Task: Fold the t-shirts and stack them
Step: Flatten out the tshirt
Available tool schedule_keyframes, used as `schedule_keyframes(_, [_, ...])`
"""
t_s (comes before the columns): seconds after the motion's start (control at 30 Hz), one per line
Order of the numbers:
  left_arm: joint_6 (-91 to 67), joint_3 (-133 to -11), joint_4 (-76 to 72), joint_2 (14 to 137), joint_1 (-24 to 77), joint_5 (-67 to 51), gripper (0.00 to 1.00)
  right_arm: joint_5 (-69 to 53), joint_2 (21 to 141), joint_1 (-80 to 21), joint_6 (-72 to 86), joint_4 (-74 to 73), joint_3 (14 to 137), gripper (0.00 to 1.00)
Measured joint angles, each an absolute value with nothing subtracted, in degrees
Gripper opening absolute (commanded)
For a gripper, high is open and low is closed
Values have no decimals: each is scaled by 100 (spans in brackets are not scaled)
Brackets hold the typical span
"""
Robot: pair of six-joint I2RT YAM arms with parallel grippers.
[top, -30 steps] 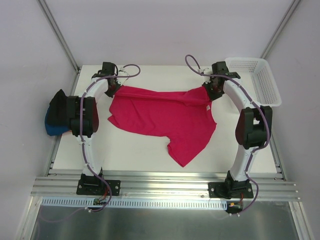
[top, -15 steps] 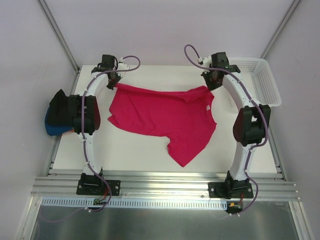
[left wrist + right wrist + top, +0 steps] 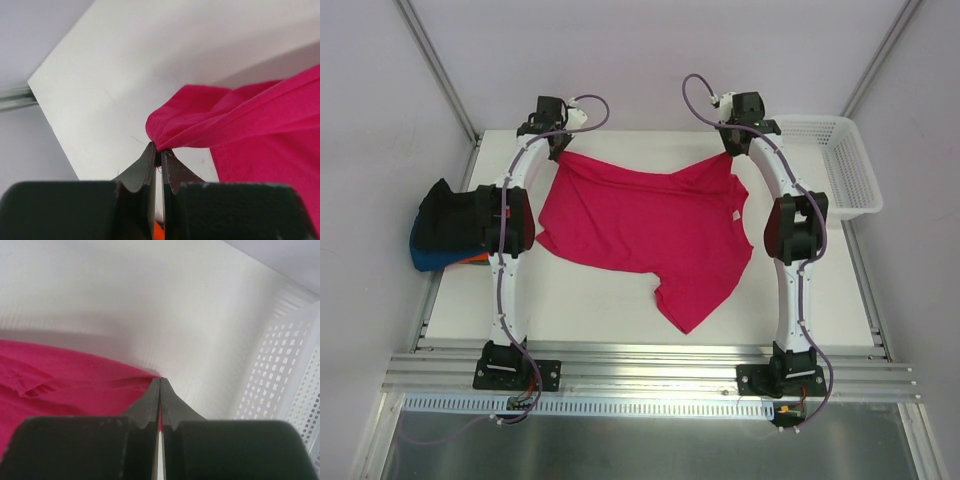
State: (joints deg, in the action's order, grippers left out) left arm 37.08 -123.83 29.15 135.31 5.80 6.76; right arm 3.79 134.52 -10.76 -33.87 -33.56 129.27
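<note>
— Both grippers have been carried farther toward the far edge than half a second ago, and the crimson-pink t-shirt (image 3: 650,225) has been drawn out behind them.

— What is seen nearest the bases?

— Bare table (image 3: 590,300) is left between the near rail and the shirt's lowest flap, which points toward the right arm's base (open room lies on either side of it). Farther in, the body of the shirt is spread over the middle, wrinkled and not folded.

— And at the sides?

— The other t-shirts (image 3: 438,235), black over blue with a sliver of orange, are heaped at the left edge, beside the left arm's elbow.

— And the far edge?

— The left gripper (image 3: 159,155) is clenched on a bunched top corner of the shirt, held up off the table near the far left corner. The right gripper (image 3: 160,384) is pinched tight on the opposite top corner, near the white mesh basket (image 3: 845,170), which is set at the far right corner.
</note>
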Motion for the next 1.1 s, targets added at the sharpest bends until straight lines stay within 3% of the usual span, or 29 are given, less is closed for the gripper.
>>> schedule_keyframes(0.23, [3503,-13207,2812,14040,657,777,0,661,13808,-1092,-3411,-2541,13253,0])
schedule_keyframes(0.6, [3470,-13235,1780,14059,670,1085,2,1125,13808,-1081,-3712,-1076,13275,0])
schedule_keyframes(0.63, [3468,-13235,1704,14059,672,1100,6,1146,13808,-1081,-3715,-1037,13275,0])
schedule_keyframes(0.67, [3468,-13235,1647,14059,676,1107,62,1168,13808,-1081,-3715,-1009,13275,0])
schedule_keyframes(0.7, [3498,-13235,1579,14059,683,1118,86,1186,13808,-1081,-3719,-987,13275,1])
schedule_keyframes(0.73, [3485,-13233,1520,14059,685,1142,99,1201,13808,-1081,-3728,-969,13275,4])
schedule_keyframes(0.87, [3330,-13200,1356,14059,720,1304,99,1317,13808,-1098,-3795,-974,13242,69])
schedule_keyframes(0.97, [3096,-12827,1223,13924,733,1466,99,1439,13786,-1103,-3798,-1094,13198,84])
schedule_keyframes(1.1, [2687,-11644,1441,13170,760,1610,99,1352,13399,-1100,-3579,-1592,12835,89])
